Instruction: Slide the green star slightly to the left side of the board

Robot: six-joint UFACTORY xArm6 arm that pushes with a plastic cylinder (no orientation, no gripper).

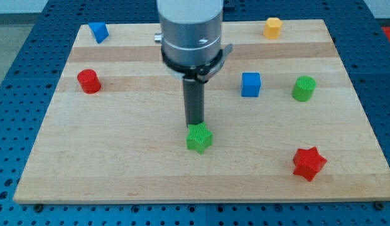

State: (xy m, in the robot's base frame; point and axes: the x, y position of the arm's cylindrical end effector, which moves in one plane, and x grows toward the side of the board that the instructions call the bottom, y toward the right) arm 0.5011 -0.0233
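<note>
The green star (199,138) lies on the wooden board (119,157), a little below the board's middle. My tip (195,123) is the lower end of the dark rod that comes down from the arm's grey body. It stands right at the star's upper edge, touching it or nearly so, slightly to the left of the star's centre.
A blue cube (250,84) and a green cylinder (303,88) lie to the right. A red star (308,163) is at the lower right. A red cylinder (89,81) is at the left, a blue block (98,31) at the top left, an orange block (272,27) at the top right.
</note>
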